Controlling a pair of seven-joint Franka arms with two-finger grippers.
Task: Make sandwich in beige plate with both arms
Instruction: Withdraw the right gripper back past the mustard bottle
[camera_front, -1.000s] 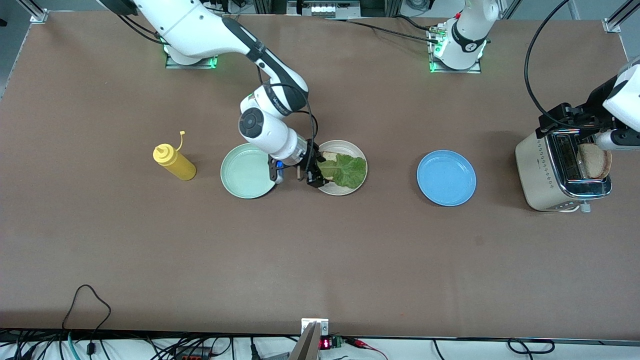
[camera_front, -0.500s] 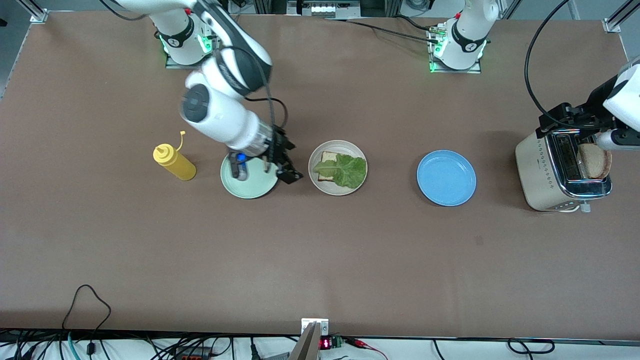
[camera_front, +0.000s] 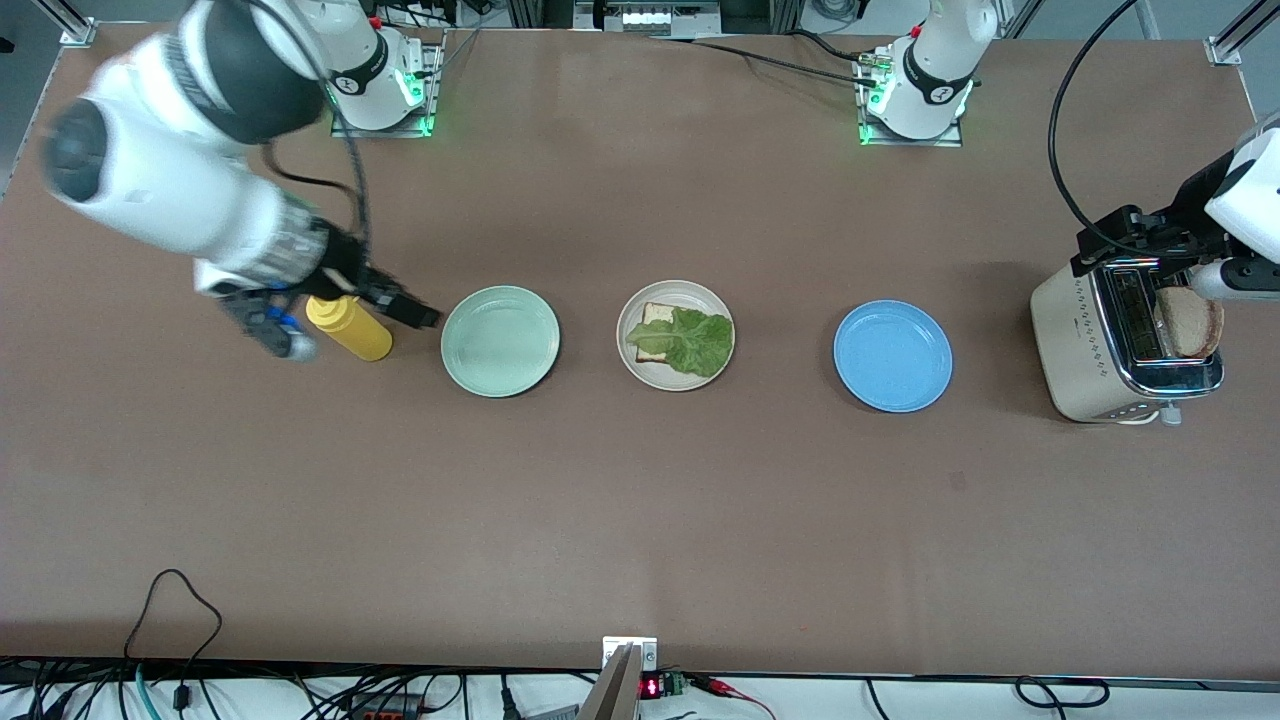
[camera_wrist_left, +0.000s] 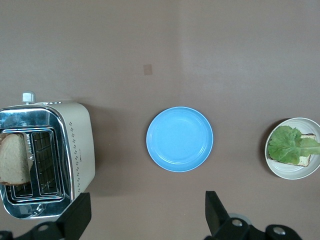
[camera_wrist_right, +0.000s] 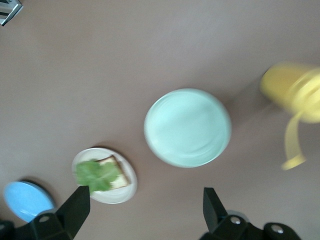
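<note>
While crosswise on the bread, lettuce leaf in beige plate; both pincers spread, empty.

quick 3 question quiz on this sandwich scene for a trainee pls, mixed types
1. True or false: the lettuce leaf lies on bread in the beige plate.
2. The second bread slice is: A) on the blue plate B) in the toaster C) on the mint plate
3. Fill in: the right pincer, open, is over the yellow ____.

Key: 1 true; 2 B; 3 bottle. The left pincer hangs open above the toaster.
</note>
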